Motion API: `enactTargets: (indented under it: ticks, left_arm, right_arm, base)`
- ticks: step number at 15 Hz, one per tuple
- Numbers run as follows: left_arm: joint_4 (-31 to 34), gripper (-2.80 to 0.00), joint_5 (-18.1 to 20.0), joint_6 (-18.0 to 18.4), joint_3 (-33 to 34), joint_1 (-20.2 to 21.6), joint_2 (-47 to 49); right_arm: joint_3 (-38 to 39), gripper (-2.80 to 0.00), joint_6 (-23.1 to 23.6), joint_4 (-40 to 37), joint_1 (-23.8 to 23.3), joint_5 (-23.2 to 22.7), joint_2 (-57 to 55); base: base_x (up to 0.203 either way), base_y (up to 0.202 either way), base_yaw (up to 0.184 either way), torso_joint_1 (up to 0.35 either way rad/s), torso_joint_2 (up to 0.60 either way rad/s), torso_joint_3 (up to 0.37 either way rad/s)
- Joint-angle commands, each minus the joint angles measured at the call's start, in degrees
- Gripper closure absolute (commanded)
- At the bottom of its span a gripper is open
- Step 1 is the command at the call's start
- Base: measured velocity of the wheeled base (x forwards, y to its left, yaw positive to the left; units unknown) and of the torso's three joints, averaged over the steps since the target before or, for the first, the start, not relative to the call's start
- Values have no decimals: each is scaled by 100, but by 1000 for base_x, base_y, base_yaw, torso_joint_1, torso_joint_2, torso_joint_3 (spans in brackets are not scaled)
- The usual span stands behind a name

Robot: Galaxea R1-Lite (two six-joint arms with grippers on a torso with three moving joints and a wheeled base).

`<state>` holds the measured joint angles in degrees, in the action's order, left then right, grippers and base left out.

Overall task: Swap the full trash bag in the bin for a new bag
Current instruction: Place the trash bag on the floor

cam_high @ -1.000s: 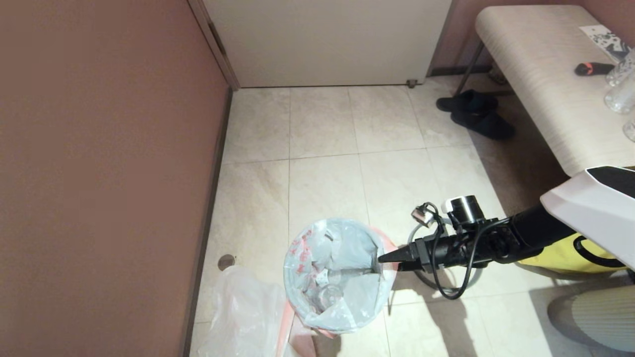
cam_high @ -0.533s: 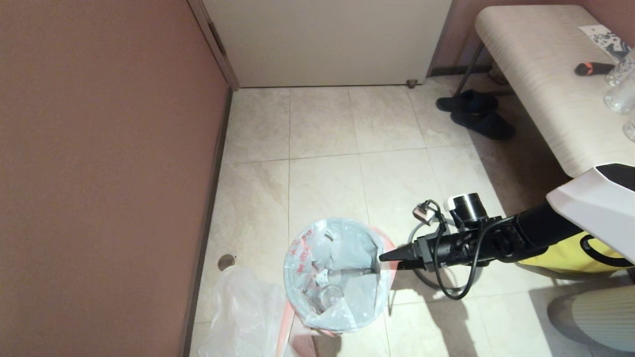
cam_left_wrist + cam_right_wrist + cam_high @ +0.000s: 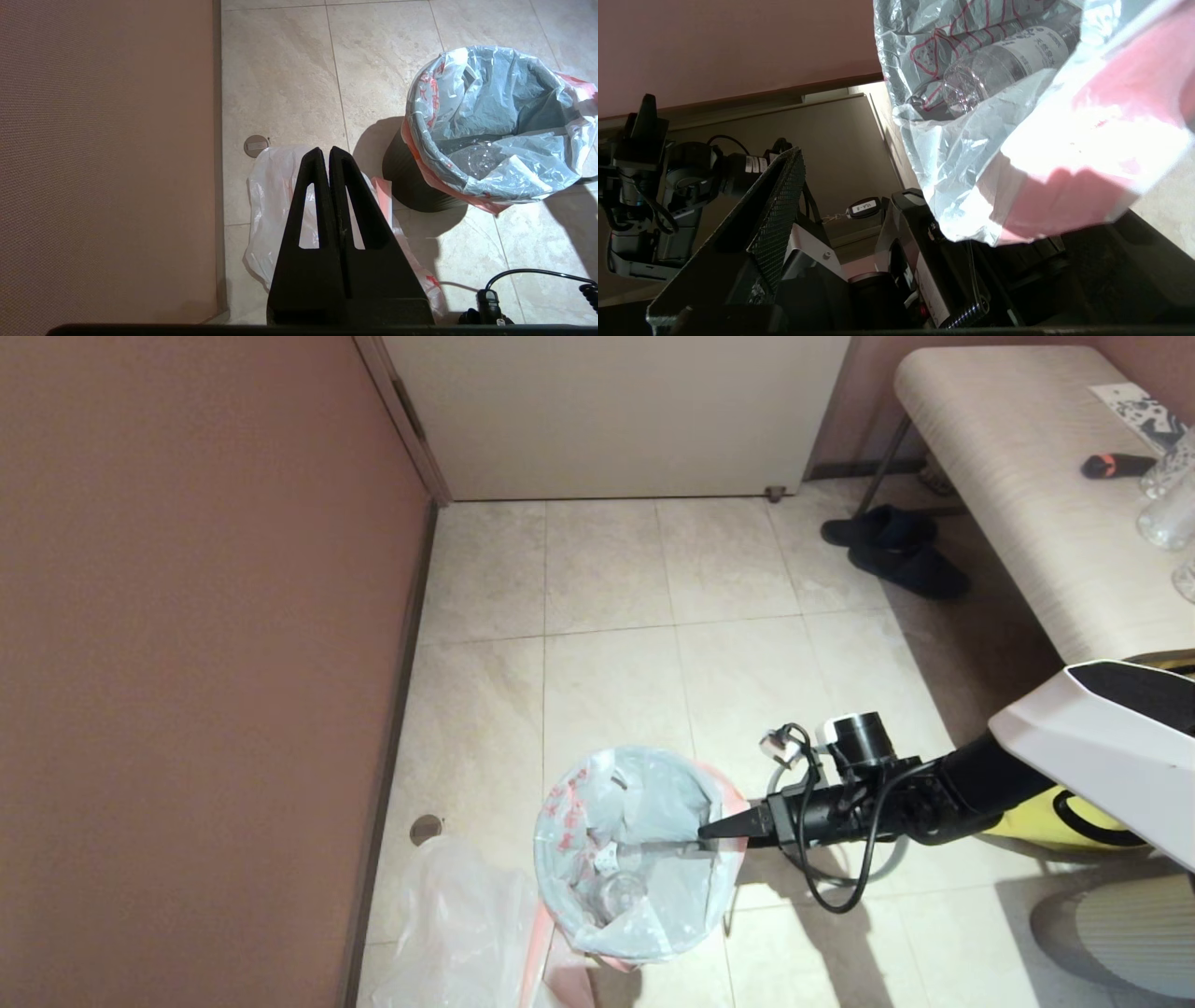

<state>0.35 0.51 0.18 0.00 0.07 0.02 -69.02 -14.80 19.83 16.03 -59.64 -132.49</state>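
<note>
**Tiled corner, lined bin, one arm at its rim**

Pale floor tiles point(image 3: 607, 691) run from a brown wall point(image 3: 187, 663) to a white door point(image 3: 616, 411), and the bin point(image 3: 411, 186) stands on them a little way out from that wall. Only its dark side shows, in the left wrist view; the rest is covered by the full bag point(image 3: 644, 859) that lines it, a thin greyish bag with red print whose pink-red edge is folded out over the rim. A clear plastic bottle point(image 3: 999, 65) lies inside that bag.

Just beside the bin, between it and the wall, the new bag point(image 3: 457, 933) lies limp and flat on the tiles, translucent white with a pink-red band toward the bin. A small round floor cap point(image 3: 426, 828) sits near it, close to the wall.

On the bin's other side, the right gripper point(image 3: 711, 831) reaches in level, its tip at the rim where the liner folds over. From the right wrist, its fingers point(image 3: 775, 219) stand wide apart, with the folded plastic edge hanging between them, not pinched.

The left gripper point(image 3: 325, 154) hangs above the new bag, its jaws pressed together on nothing.

Farther from the bin, past the right arm, a yellow bag point(image 3: 1074, 821) lies on the floor. Beyond it stands a light bench point(image 3: 1027, 504) with dark shoes point(image 3: 896, 551) beneath its edge.
</note>
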Motion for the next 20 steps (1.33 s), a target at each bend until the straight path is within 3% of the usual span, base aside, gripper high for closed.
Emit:
enactTargets:
  ticks: [1,13,15,20]
  left_arm:
    - [0,0,2,-1,0,1,3]
    - [0,0,2,-1,0,1,-2]
    - [0,0,2,-1,0,1,6]
    - [0,0,2,-1,0,1,6]
  right_arm:
    - [8,0,-14,148,23,-22,-158]
    - [122,0,-57,162,10,-31,6]
    - [173,0,-535,153,26,-25,291]
    - [479,0,-2336,159,117,378,1573]
  base:
    - [0,0,0,0,0,0]
    - [0,0,0,0,0,0]
    - [0,0,0,0,0,0]
    - [0,0,0,0,0,0]
